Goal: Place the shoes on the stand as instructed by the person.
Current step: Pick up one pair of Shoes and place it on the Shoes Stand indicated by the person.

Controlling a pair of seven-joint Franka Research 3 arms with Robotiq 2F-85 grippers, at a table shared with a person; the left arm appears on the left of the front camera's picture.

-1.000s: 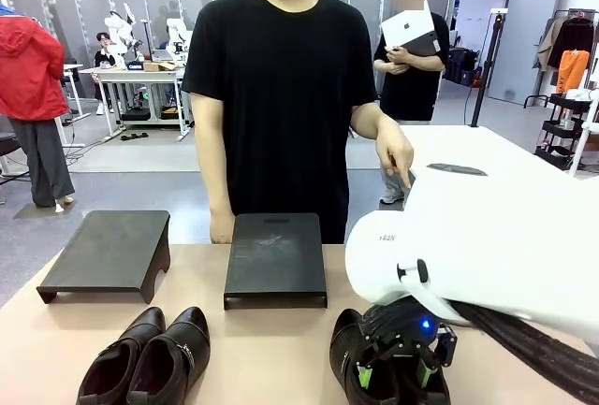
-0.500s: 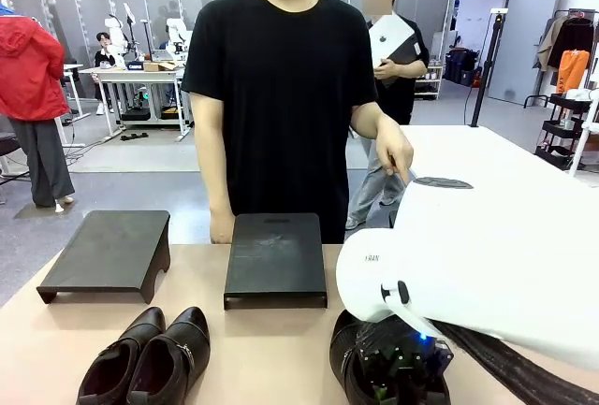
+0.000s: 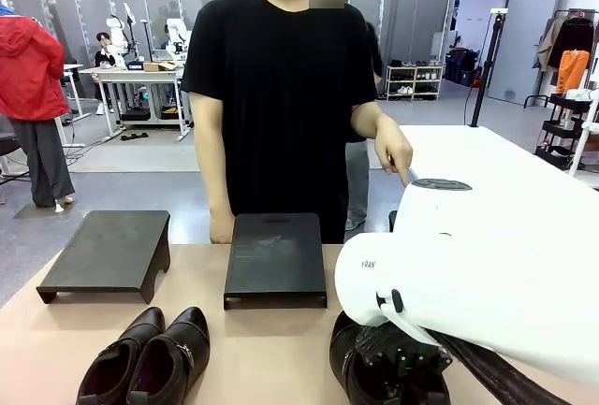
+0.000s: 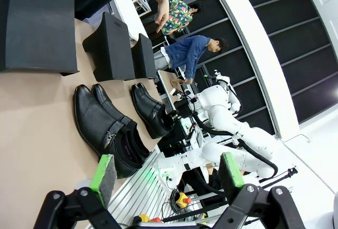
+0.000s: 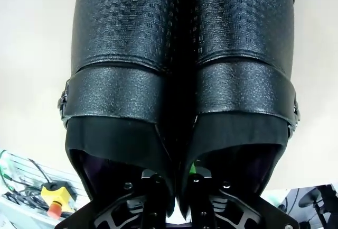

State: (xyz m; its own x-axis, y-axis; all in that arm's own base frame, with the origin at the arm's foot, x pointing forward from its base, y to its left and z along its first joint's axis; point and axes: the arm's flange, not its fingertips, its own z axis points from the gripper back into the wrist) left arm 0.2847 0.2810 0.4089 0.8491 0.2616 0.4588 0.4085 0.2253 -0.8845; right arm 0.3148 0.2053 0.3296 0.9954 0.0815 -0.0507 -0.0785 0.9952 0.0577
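One pair of glossy black shoes (image 3: pixel 150 360) lies at the front left of the table, seen with a silver buckle (image 4: pixel 108 136) in the left wrist view. A second pair (image 3: pixel 360 363) lies at the front right. My right gripper (image 3: pixel 401 369) reaches down into it. In the right wrist view that gripper (image 5: pixel 177 194) is shut, pinching the two touching inner walls of this strapped pair (image 5: pixel 179 54). My left gripper (image 4: pixel 166 171) hangs open above the table with nothing between its pads. The person (image 3: pixel 281 78) stands across the table, one hand (image 3: pixel 396 154) pointing down to the right.
Two low black stands rest near the far edge, one at the left (image 3: pixel 108 251) and one in the middle (image 3: pixel 276 257). The left wrist view shows a further stand (image 4: pixel 143 54) beyond them. My bulky white right arm (image 3: pixel 487 265) covers the right side of the table.
My right gripper has sunk a little into the right pair and closed on the shoes' inner walls. A passer-by behind the person has walked left. The left shoes and stands have not moved.
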